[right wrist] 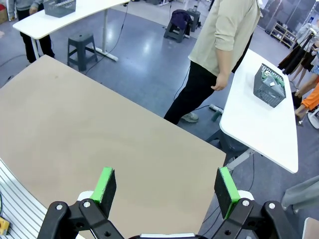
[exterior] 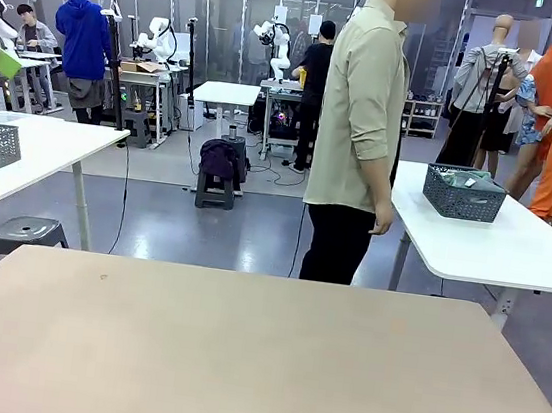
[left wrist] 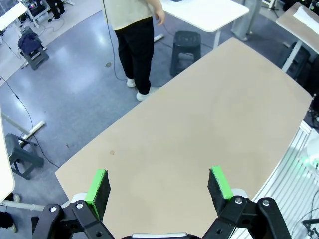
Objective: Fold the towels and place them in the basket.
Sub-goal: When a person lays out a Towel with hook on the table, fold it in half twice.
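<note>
folding not begun: dark grey wire-mesh basket [exterior: 463, 201] of pale green towels [exterior: 458, 177] sits upper right. left gripper [left wrist: 158, 181], right gripper [right wrist: 165, 181] released, empty; towels must arrive first.

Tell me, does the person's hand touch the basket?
Apart. The right wrist view shows bare white table between the hand and the basket.

Beige desk [exterior: 256, 365] spread across the foreground, person [exterior: 358, 126] in a pale green shirt and black trousers stood sideways just beyond its far edge, white desk on the right [exterior: 512, 251], white desk on the left [exterior: 41, 152], grey plastic stool [exterior: 23, 233] set beside the latter, dark bag [exterior: 220, 159] laid on a low stool [exterior: 215, 194] farther back, glossy grey floor [exterior: 252, 234].
</note>
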Controlling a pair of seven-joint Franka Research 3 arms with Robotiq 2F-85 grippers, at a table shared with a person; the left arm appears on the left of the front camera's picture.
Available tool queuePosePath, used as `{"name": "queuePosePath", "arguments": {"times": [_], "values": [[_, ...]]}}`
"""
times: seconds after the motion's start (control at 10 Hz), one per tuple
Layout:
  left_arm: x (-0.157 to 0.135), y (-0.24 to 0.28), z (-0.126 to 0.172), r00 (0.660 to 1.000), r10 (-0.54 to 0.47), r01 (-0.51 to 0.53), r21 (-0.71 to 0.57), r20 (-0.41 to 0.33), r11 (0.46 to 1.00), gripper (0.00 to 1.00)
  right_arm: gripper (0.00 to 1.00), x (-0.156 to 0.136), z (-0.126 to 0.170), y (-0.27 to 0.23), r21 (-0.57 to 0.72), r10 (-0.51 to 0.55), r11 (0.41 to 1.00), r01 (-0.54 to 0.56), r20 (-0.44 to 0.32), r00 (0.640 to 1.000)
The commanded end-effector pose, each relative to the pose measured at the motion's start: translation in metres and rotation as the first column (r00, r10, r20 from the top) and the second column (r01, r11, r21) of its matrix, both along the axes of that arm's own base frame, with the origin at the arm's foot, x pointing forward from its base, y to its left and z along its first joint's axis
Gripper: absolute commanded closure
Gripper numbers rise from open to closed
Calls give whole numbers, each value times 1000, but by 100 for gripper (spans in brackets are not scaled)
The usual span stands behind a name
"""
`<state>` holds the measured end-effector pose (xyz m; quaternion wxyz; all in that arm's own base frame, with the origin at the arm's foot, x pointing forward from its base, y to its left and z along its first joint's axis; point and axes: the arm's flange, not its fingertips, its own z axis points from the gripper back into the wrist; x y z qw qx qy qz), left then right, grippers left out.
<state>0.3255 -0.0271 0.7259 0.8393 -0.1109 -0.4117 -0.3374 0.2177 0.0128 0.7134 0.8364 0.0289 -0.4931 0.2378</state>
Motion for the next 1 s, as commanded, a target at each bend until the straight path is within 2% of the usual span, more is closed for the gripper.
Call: {"name": "queuePosePath", "arguments": {"times": [0.0, 0.4, 0.7, 0.9], "values": [[0, 0, 0, 1000, 0, 0, 0, 0, 1000, 0, 0, -1, 8, -4, -10, 36, 999, -37, -31, 999], [0, 30, 48, 1000, -13, 13, 56, -3, 998, 0, 0, -10, 52, -23, -42, 88, 995, -90, -46, 995], [-16, 40, 84, 1000, 8, -6, 101, -17, 995, 0, 0, -34, 75, -32, -51, 124, 991, -127, -53, 991], [-26, 46, 94, 998, 48, -40, 153, -46, 987, 0, 0, -47, 83, -34, -78, 118, 989, -126, -97, 988]]}}
